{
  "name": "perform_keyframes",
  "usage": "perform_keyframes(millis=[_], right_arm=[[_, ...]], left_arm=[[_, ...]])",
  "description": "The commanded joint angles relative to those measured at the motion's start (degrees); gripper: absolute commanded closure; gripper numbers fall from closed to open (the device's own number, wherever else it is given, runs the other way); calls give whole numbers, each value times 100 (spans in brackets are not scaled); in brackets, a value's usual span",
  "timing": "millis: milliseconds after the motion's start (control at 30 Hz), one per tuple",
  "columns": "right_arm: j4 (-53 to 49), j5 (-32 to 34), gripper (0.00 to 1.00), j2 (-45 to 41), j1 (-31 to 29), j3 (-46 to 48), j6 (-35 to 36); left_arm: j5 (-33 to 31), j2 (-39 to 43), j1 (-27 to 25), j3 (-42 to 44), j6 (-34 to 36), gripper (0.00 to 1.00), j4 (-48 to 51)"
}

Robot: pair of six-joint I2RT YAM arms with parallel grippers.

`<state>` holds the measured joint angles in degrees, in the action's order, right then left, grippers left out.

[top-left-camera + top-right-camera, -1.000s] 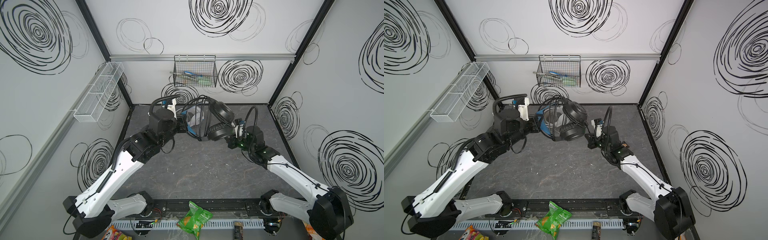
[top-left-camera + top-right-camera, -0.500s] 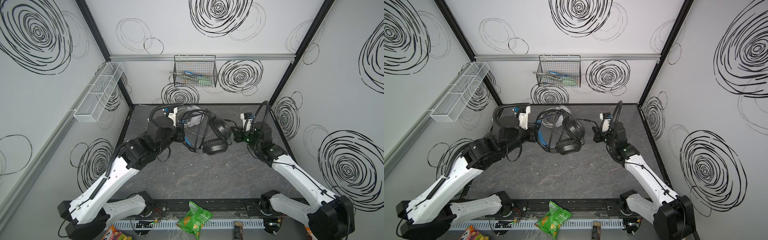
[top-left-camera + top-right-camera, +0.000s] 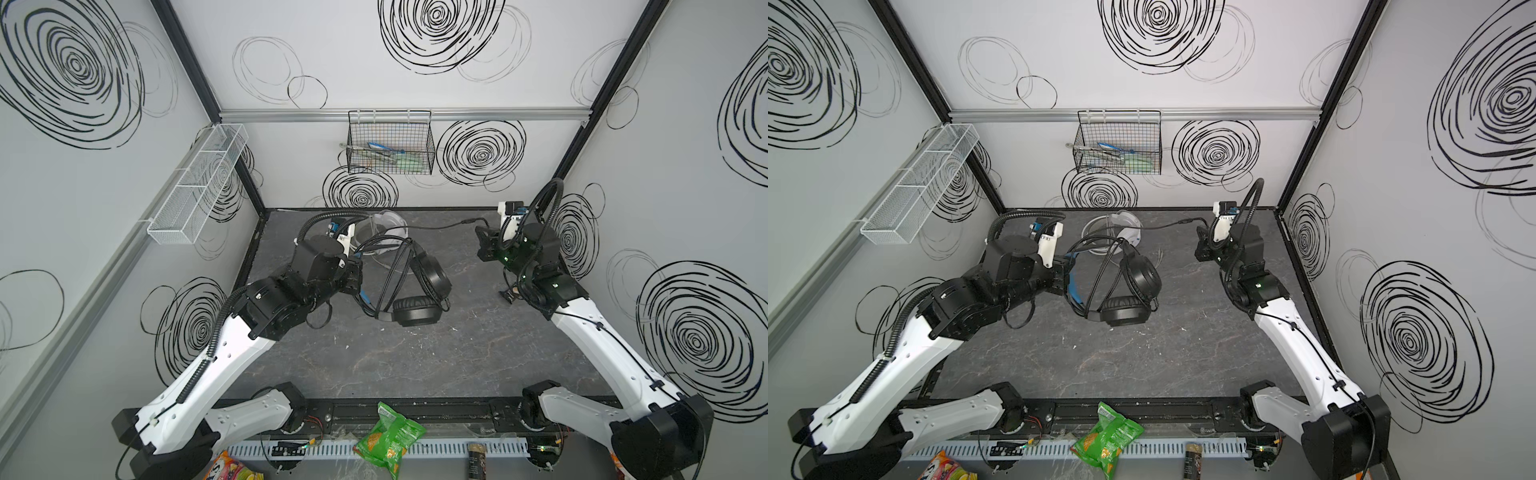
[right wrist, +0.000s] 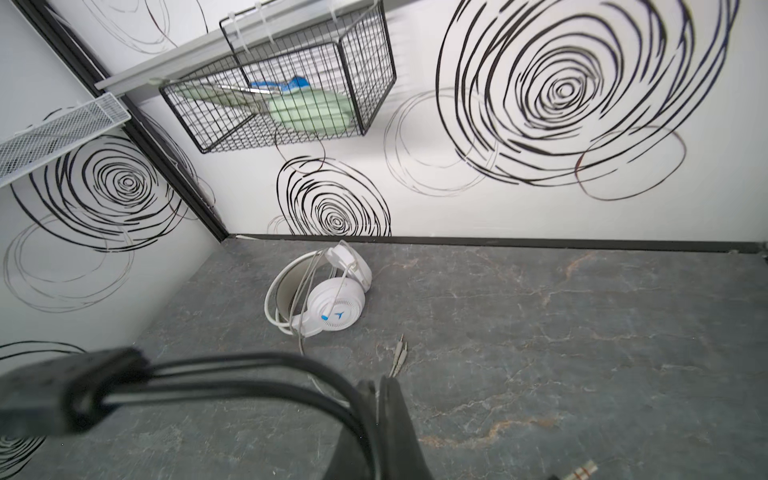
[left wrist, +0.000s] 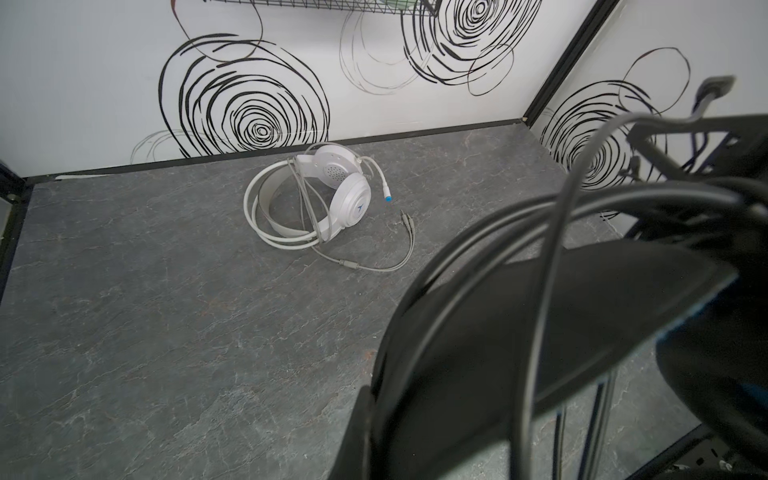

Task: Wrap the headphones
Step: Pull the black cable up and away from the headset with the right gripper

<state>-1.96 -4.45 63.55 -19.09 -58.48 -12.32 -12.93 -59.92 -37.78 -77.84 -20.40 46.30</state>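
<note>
Headphones | black headset (image 3: 417, 318) mid-table, headband clamped by left gripper (image 3: 360, 289), both cups hanging above table (image 3: 415, 374) | black cable (image 3: 440, 226) pinched in right gripper (image 3: 480, 245), drawn taut | white headset (image 5: 316, 199) by back wall, cable coiled | step judged: winding black cable | next: cable to be looped round headband, tension kept

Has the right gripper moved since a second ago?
Yes. The right gripper has moved farther back, closer to the wire basket, with the black cable pinched in it.
</note>
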Motion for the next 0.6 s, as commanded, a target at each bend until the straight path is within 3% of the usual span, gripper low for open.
perform_keyframes(millis=[0,300,567], right_arm=[[55,304,100,26,58,-405,107],[-67,838,100,-138,168,-629,234],[-42,888,100,-137,197,-798,348]], left_arm=[[-35,306,288,51,-110,100,-385],[-17,569,1060,340,-36,100,-536],[73,606,1234,479,457,100,-435]])
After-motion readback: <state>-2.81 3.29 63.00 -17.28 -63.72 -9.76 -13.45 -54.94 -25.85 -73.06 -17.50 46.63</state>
